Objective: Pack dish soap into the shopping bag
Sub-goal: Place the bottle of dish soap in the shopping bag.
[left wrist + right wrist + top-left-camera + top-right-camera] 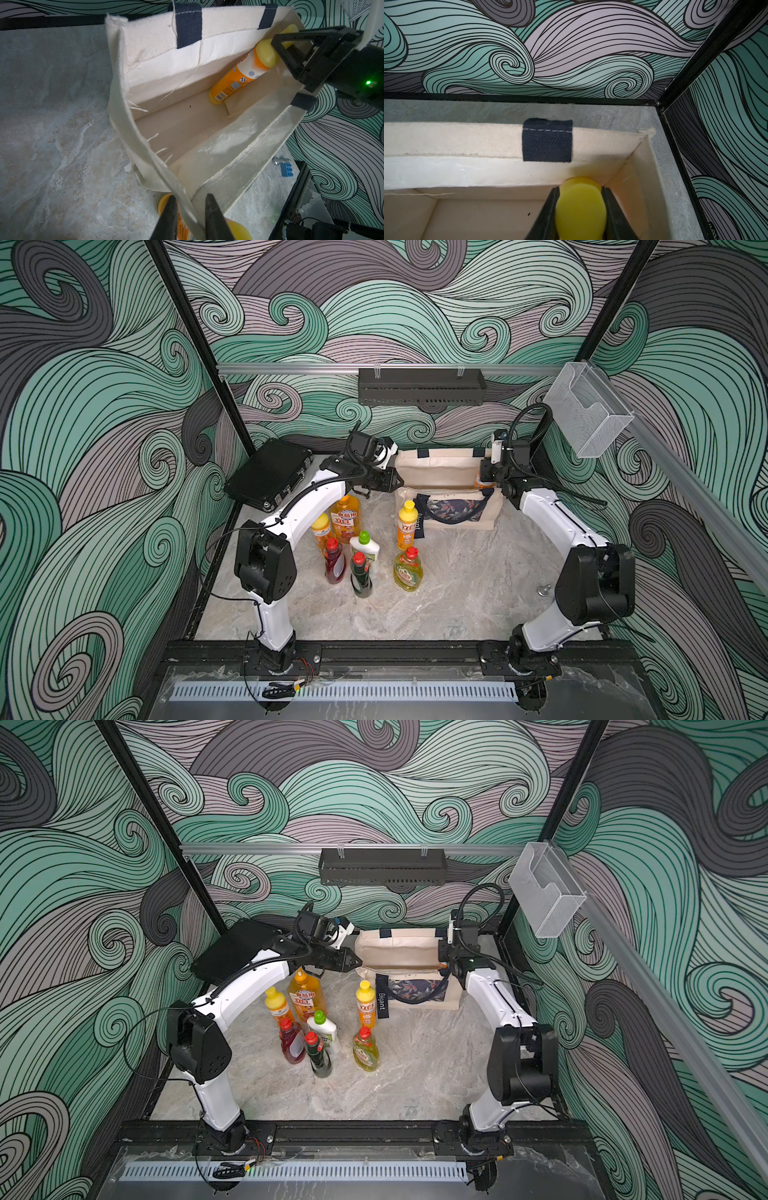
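1. Orange bottle (234, 83) leans inside the shopping bag (155, 41), base on its floor.
2. Right gripper (580, 190) is clamped on its yellow cap (580, 214).
3. Left gripper (190, 197) pinches the bag's rim at the opposite end.
4. Remaining bottles (365, 556) stand on the table (457, 593) out front.

Robot lab cell: wave-patterned walls (104, 414) enclosing a marble tabletop (457, 593).

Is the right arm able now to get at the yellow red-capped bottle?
Probably not yet: the right gripper is shut on the yellow cap of the orange bottle inside the canvas tote. Once it lets go, only bare table lies before the yellow red-capped bottle.
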{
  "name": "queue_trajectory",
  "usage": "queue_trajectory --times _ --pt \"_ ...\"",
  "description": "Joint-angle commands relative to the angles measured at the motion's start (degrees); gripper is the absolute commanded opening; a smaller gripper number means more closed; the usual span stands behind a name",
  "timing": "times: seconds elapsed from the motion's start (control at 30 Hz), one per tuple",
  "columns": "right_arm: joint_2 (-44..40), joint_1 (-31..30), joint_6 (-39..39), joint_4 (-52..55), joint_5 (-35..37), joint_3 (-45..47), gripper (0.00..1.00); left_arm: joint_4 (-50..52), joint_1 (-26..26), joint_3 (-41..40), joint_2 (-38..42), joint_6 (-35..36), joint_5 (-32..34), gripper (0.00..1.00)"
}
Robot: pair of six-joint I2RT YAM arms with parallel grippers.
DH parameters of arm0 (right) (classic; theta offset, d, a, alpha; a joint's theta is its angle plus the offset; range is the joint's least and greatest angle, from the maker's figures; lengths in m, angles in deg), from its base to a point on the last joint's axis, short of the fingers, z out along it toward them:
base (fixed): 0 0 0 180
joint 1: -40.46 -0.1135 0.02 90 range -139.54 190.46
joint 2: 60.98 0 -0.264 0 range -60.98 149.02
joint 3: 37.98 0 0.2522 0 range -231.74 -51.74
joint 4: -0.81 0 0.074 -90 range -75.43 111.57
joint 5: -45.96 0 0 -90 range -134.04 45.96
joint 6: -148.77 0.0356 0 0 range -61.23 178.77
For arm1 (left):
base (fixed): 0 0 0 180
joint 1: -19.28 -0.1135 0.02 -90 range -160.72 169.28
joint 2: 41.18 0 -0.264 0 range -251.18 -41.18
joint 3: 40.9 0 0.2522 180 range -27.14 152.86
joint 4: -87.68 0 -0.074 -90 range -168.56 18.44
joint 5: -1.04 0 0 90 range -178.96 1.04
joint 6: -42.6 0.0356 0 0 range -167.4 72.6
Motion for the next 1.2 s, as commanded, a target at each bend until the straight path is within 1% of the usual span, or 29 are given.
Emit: queue_trajectory --times 0.0,0.03,0.1,0.2,0.23,0.4,0.63,0.73,0.8,0.87,0.97,1.03,1.07,1.1,1.17 --pt "0.4 0.0 -0.2 -2.6 -0.7 -2.6 0.09 2.0 0.5 1.6 1.4 0.6 -0.5 0.23" --pt "0.4 0.0 -0.4 -2.2 -0.9 -2.7 0.14 1.9 0.5 1.6 1.5 0.6 -0.5 0.22" --pt "0.3 0.0 -0.3 -2.2 -1.0 -2.8 0.2 1.9 0.5 1.5 1.6 0.5 -0.5 0.24" --pt "0.2 0.0 -0.3 -1.4 -1.2 -3.3 0.26 1.8 0.5 1.4 1.7 0.4 -0.5 0.25" --pt "0.1 0.0 -0.2 -1.1 -1.3 -3.4 0.31 1.6 0.5 1.3 1.7 0.4 -0.5 0.25" --pt "-0.6 -0.1 -0.2 -0.9 -0.9 -3.4 0.48 1.5 0.5 1.3 1.7 0.5 -0.5 0.25" --pt "-1.1 -0.1 0.0 -0.3 -0.9 -4.1 0.49 1.5 0.5 1.3 1.6 0.5 -0.4 0.25" --pt "-1.7 -0.1 0.1 0.1 -1.1 -4.4 0.51 1.6 0.5 1.3 1.8 0.6 -0.1 0.25" --pt "-2.2 -0.2 0.3 0.5 -1.1 -4.5 0.54 1.7 0.5 1.3 1.9 0.7 0.4 0.25" --pt "-2.9 -0.2 0.5 0.7 -1.3 -4.6 0.59 1.8 0.5 1.3 2.1 1.2 0.8 0.25" --pt "-3.6 -0.2 0.4 3.4 -1.5 -6.2 0.61 2.1 0.5 1.2 2.1 1.6 2.3 0.28" --pt "-4.6 -0.2 0.4 4.8 -2.1 -6.7 0.62 2.4 0.5 1.6 2.2 1.8 2.5 0.3" --pt "-5.2 -0.2 0.4 5.5 -2.8 -6.9 0.64 2.5 0.5 1.8 2.3 2.1 2.1 0.32" --pt "-5.7 -0.1 0.3 6.6 -4.1 -7.3 0.67 2.6 0.4 2.1 2.4 2.3 1.9 0.32" --pt "-6.3 -0.3 0.2 10.5 -7.3 -9.2 0.69 2.7 0.4 2.3 3.1 2.5 2.4 0.32"
